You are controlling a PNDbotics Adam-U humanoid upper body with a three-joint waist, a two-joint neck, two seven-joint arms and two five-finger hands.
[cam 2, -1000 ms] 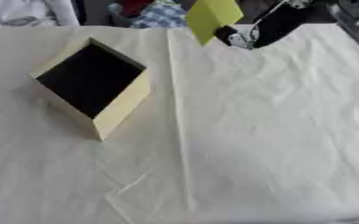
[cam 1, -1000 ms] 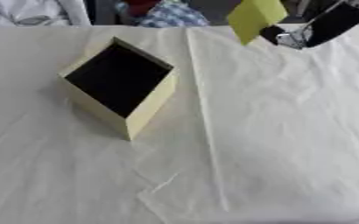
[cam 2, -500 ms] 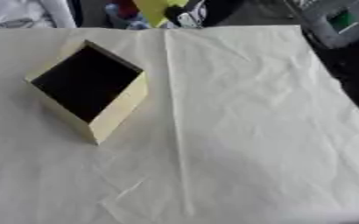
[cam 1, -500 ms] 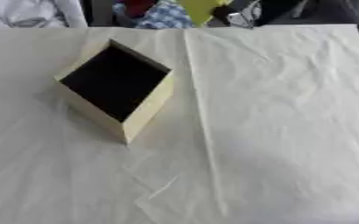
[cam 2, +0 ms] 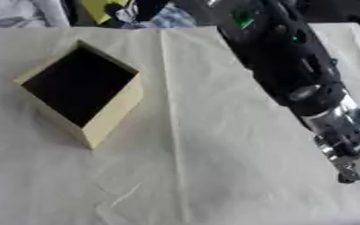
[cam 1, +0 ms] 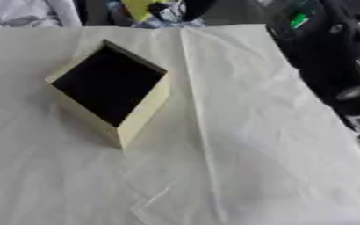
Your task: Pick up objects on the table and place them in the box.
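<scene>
Holding one yellow object [cam 1: 139, 7]: right hand [cam 1: 170, 9] | one box [cam 1: 110, 93]

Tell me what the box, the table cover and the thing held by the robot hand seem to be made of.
Box: probably cardboard or thin board, pale yellow matte walls, dark inside; flat faces and sharp edges.
Table cover: white cloth or paper sheet, matte; it shows creases and a long fold line.
Yellow object at the right robot hand: cube-like, matte, perhaps card or foam; too little shows to say.
</scene>
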